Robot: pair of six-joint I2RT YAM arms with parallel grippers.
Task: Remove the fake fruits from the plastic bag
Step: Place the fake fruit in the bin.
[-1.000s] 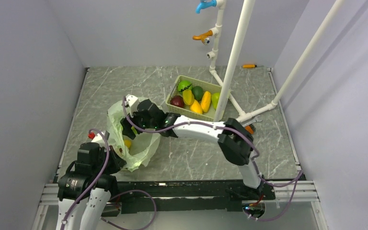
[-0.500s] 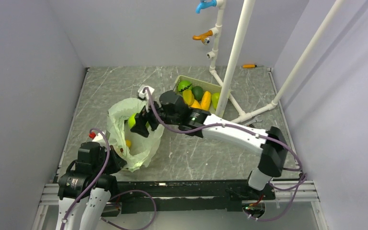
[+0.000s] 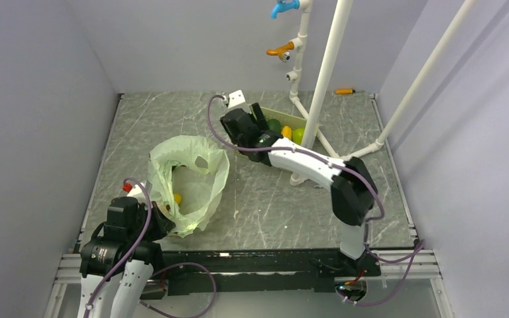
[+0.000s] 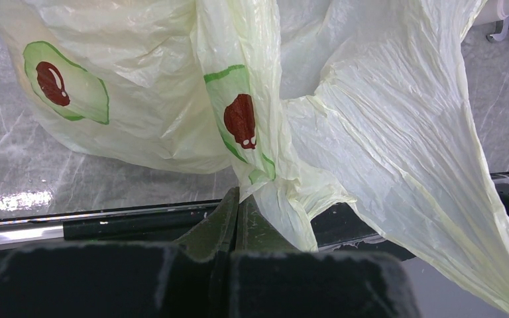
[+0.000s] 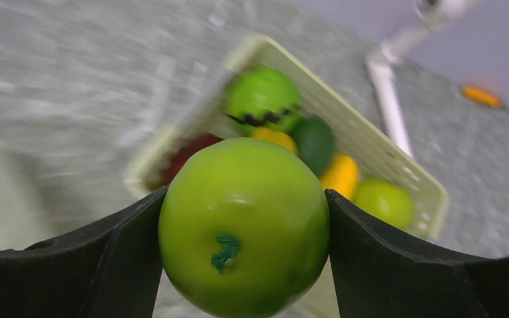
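Note:
The pale-green plastic bag (image 3: pixel 192 182) lies open at the left of the table, and a yellow fruit (image 3: pixel 177 198) shows inside it. My left gripper (image 4: pixel 237 196) is shut on a fold of the bag's edge (image 4: pixel 265 179) near the table's front edge. My right gripper (image 5: pixel 245 193) is shut on a bright green round fruit (image 5: pixel 244 232) and holds it above the near-left end of the beige slotted tray (image 5: pixel 397 169). In the top view the right gripper (image 3: pixel 260 126) hangs over the tray (image 3: pixel 290 118) and hides the held fruit.
The tray holds a green ball with a zigzag band (image 5: pixel 262 95), a maroon fruit (image 5: pixel 187 152), yellow fruits (image 5: pixel 341 175), a dark green oval (image 5: pixel 313 142) and another bright green one (image 5: pixel 383 202). A white pipe frame (image 3: pixel 321 79) stands right behind the tray.
My right gripper has come up out of the bag with the bright green fruit and swung back and right to above the tray. The left gripper has not moved.

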